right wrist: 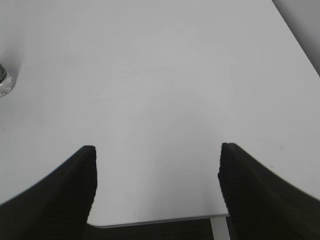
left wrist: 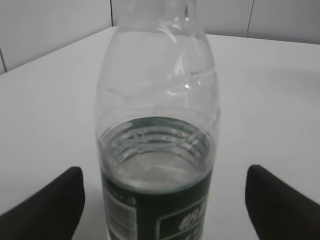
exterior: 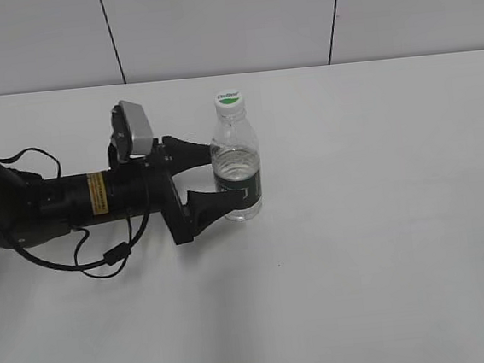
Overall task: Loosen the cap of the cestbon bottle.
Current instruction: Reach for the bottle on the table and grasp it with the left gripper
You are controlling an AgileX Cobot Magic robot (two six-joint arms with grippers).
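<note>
The cestbon bottle [exterior: 238,173] stands upright on the white table, clear with a dark green label band, its white cap [exterior: 229,102] with a green mark on top. My left gripper [exterior: 209,179] is open, its two black fingers on either side of the bottle's lower body, with gaps showing. In the left wrist view the bottle [left wrist: 157,145] fills the middle between the finger tips [left wrist: 165,185]; the cap is out of that view. My right gripper [right wrist: 156,165] is open and empty over bare table; the bottle's base [right wrist: 4,81] shows at the left edge.
The white table [exterior: 385,245] stretches to a grey panelled wall behind. In the right wrist view the table's near edge [right wrist: 160,220] lies just under the right gripper's fingers. The right arm does not show in the exterior view.
</note>
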